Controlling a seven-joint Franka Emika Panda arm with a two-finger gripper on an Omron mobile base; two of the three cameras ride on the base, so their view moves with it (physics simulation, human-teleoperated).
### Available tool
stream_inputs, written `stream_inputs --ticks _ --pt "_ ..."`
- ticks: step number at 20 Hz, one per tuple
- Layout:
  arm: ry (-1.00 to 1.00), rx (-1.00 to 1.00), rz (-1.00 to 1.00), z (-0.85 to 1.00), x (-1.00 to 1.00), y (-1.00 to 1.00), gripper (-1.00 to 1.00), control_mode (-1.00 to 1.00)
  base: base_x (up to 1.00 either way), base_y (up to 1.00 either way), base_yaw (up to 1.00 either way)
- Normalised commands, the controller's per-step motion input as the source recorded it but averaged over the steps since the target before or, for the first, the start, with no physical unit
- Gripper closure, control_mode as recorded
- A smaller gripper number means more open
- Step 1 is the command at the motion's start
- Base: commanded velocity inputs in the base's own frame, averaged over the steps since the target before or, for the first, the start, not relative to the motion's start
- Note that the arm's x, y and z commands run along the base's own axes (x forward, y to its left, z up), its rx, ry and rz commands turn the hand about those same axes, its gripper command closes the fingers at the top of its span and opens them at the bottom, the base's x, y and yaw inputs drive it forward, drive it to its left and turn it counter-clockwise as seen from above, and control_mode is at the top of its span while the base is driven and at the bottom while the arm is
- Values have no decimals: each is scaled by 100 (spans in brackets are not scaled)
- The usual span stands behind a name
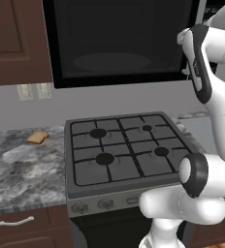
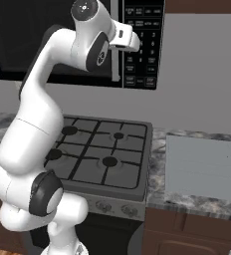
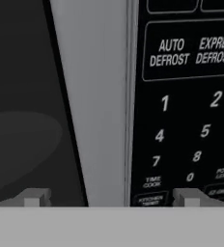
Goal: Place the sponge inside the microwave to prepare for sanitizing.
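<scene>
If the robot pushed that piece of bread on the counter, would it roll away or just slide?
The slice of bread would probably slide, not roll: it lies flat on the marbled counter and shows no round side. It looks thin and small, so likely light and easy to nudge. Being bread, it may bend or crumble if squeezed.

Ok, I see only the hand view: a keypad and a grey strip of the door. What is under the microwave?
Observer: A stove with four burners stands directly below the microwave.
Operator: Does anything lie on the counter to its left?
Observer: Yes, a slice of bread lies on the counter, near the wall.
Operator: And on the right side of the stove?
Observer: There a flat grey panel lies on the counter.
</scene>
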Motion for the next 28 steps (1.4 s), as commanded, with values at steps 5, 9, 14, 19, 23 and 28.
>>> stream_inputs --ticks 5,9,14,19,23,28 --pt "0 0 0 -2 19 0 -100 -100 0 0 0" --pt "0 0 0 -7 17 0 -100 -100 0 0 0" --pt "0 0 0 -8 29 0 -100 -100 0 0 0" --pt "0 0 0 -8 24 0 100 -100 0 0 0" --pt "0 0 0 0 1 0 100 -100 0 0 0" --pt "0 0 0 0 0 0 100 -100 0 0 0"
